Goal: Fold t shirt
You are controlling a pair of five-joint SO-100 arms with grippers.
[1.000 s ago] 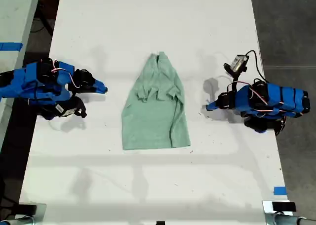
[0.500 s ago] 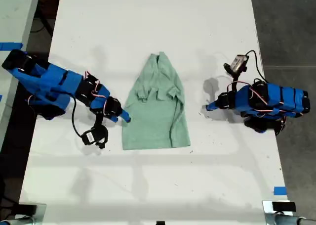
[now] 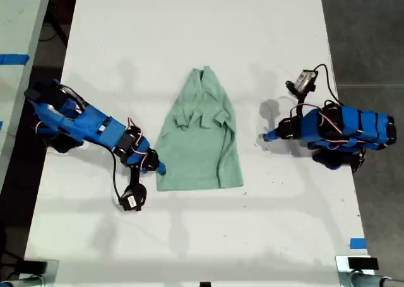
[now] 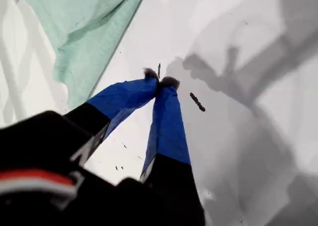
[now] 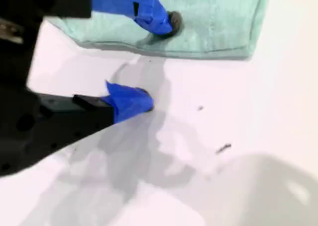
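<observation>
Wrinkled pale mint-green cloth t-shirt (image 3: 199, 139) lies flat on our white surface (image 3: 189, 41).
My second gripper (image 5: 156, 62) straddles its hem, fingers spread; my first gripper (image 4: 160, 82) rests apart, fingers pressed together.

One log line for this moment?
my second gripper: jaws open at t shirt edge | my first gripper: jaws shut, off cloth | t shirt flat on table

First arm: my first arm (image 3: 344, 130) lay low at the exterior view's right, stretched level toward the frame's middle.
First gripper: my first gripper (image 3: 267, 136) pointed to the exterior view's left, its blue fingers (image 4: 166, 121) pressed together at the tips.
Second arm: my second arm (image 3: 88, 126) reached from the exterior view's left edge, slanting down toward the lower middle.
Second gripper: my second gripper (image 3: 158, 168) was spread wide, one fingertip well apart from the other.
</observation>
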